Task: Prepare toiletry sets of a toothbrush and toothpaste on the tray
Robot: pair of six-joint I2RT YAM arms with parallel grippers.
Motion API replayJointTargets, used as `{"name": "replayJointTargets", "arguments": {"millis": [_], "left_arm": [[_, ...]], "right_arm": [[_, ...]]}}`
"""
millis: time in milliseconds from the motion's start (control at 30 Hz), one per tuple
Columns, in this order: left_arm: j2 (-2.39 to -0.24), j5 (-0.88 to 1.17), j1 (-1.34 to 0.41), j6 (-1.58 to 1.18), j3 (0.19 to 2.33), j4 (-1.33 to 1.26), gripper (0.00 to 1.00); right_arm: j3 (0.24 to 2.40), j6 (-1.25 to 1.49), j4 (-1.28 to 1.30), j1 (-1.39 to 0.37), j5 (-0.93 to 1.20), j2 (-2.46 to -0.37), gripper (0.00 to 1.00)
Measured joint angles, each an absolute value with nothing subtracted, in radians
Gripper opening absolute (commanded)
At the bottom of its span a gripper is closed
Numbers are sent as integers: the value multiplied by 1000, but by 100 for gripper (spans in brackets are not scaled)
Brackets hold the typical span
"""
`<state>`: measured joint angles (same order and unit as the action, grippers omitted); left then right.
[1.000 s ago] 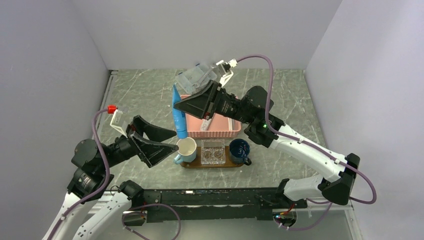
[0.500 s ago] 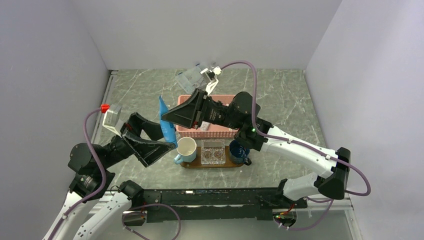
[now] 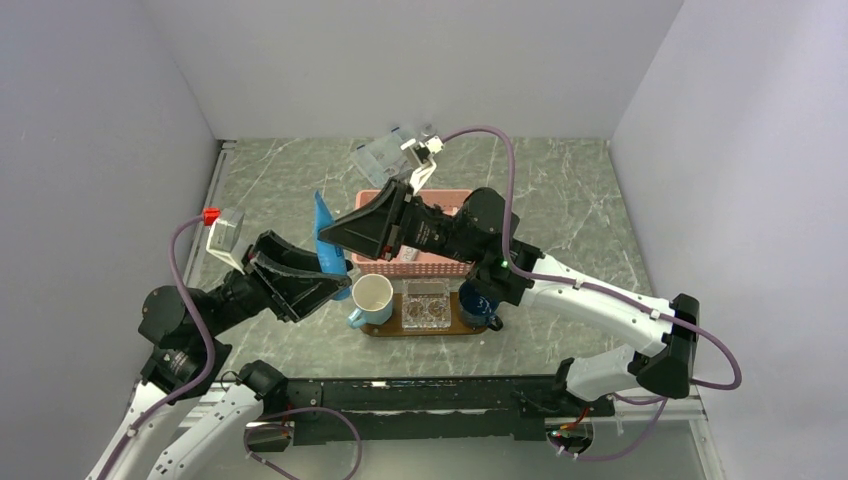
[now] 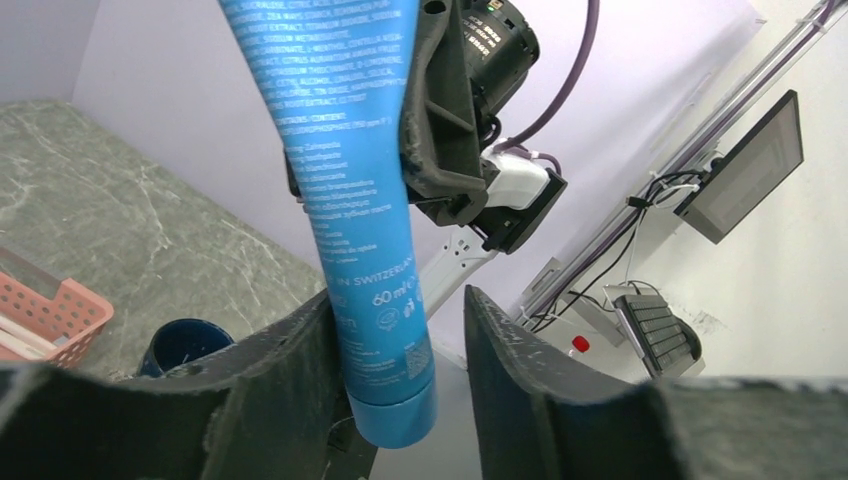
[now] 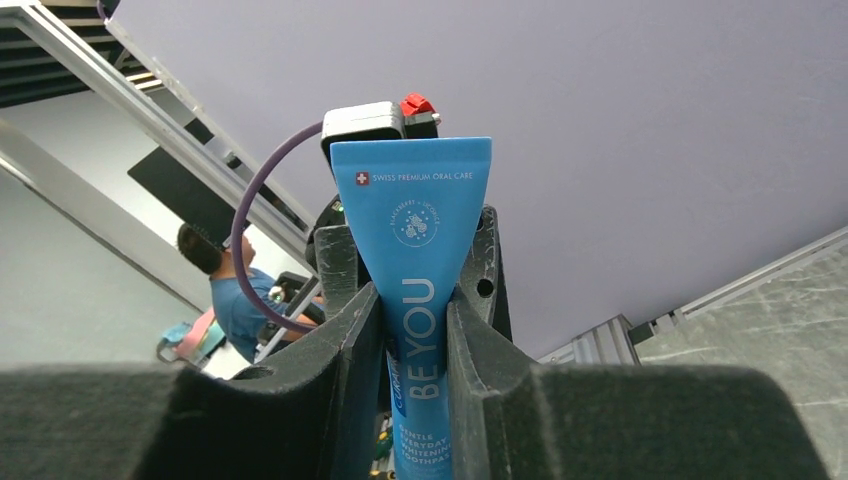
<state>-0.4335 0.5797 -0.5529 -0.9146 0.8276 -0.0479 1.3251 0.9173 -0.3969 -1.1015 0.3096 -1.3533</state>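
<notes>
My right gripper (image 3: 338,238) is shut on the flat upper end of a bright blue toothpaste tube (image 3: 326,243), held upright in the air left of the pink basket. In the right wrist view the toothpaste (image 5: 415,250) is pinched between both pads of the right gripper (image 5: 413,300). My left gripper (image 4: 398,300) brackets the cap end of the toothpaste (image 4: 350,200). One finger touches the tube and a gap shows at the other. The dark-brown tray (image 3: 373,330) lies below on the table. The toothbrush is hidden.
On the tray stand a white mug (image 3: 371,298), a clear box (image 3: 425,303) and a dark blue cup (image 3: 478,300). The pink basket (image 3: 440,265) sits just behind it. A clear plastic container (image 3: 385,155) is at the back.
The right arm carried the tube left and down toward the left gripper. The left jaws narrowed from wide open around the tube's cap end.
</notes>
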Motion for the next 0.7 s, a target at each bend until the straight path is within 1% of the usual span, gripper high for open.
{"name": "replayJointTargets", "arguments": {"millis": [233, 333, 400, 467, 600, 700], "left_arm": [[-434, 579, -553, -911, 822, -41, 30], [-434, 579, -553, -907, 822, -41, 26], [-434, 579, -553, -903, 822, -39, 17], [-434, 580, -553, -899, 822, -31, 0], [-438, 579, -553, -861, 828, 28, 0], [-445, 577, -553, -818, 844, 93, 0]], "right_arm": [[1325, 893, -397, -1112, 294, -1345, 29], [1325, 883, -397, -1113, 291, -1345, 36], [1325, 879, -397, -1114, 289, -1345, 45], [1325, 871, -396, -1114, 285, -1342, 54], [1325, 844, -376, -1114, 273, -1331, 67], [1325, 812, -323, -1114, 259, -1313, 72]]}}
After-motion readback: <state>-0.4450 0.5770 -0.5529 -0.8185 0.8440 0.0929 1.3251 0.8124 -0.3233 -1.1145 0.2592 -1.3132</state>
